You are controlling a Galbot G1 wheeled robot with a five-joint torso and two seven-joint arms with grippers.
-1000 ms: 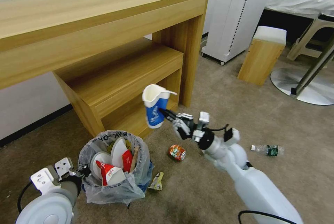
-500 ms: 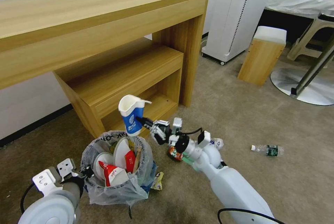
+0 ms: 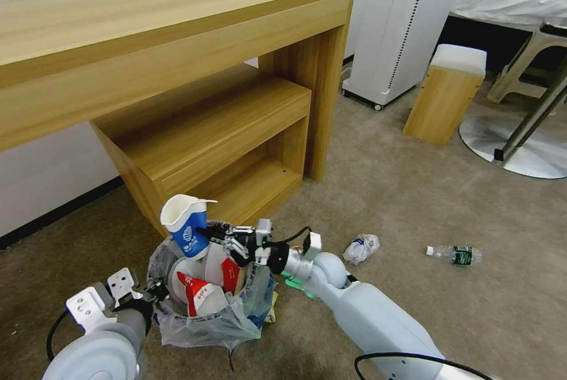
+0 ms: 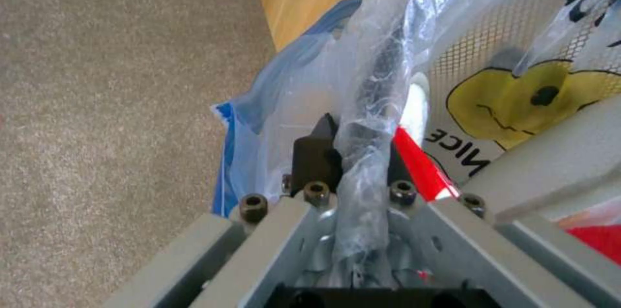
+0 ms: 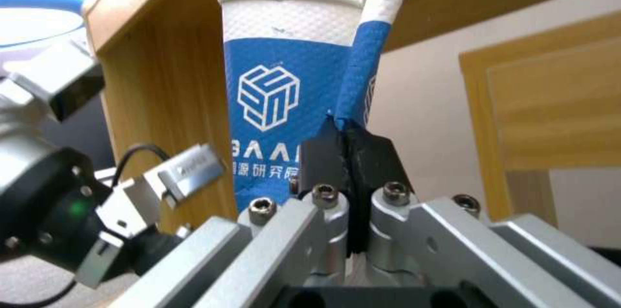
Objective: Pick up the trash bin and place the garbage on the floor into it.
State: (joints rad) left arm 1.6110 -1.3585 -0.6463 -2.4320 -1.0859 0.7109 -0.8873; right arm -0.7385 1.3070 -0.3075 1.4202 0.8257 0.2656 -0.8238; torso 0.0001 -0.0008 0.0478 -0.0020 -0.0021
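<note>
The left gripper (image 3: 158, 292) is sitting nearest the camera at the lower left, its fingers (image 4: 315, 153) pinching the rim of the bin (image 3: 208, 320) together with a fold of the bag (image 4: 366, 119). The bin is resting on or just above the carpet (image 3: 413, 203); which of the two cannot be told. It is standing upright in front of the desk's lower shelf (image 3: 207, 126). Inside it are lying white slippers (image 3: 192, 270) and red wrappers (image 3: 195, 291).

Just over the bin's far rim, the right gripper (image 3: 208, 232) is reaching in from the right, its fingers (image 5: 327, 150) clamped tight on a torn flap of the cup (image 3: 186, 226). The cup is hanging upright above the bin's opening, mouth up, its blue band with a white logo facing the right wrist camera (image 5: 275, 99).

Beside the bin, partly hidden under the right arm, a yellowish wrapper (image 3: 271, 315) is lying on the carpet. Farther right, a crumpled paper (image 3: 361, 248) is lying near the arm's elbow, and a bottle (image 3: 456, 254) is lying on its side well apart from the bin.

Beyond stand the desk (image 3: 165, 31), a white cabinet (image 3: 401, 19) and a small stool (image 3: 446, 93).
</note>
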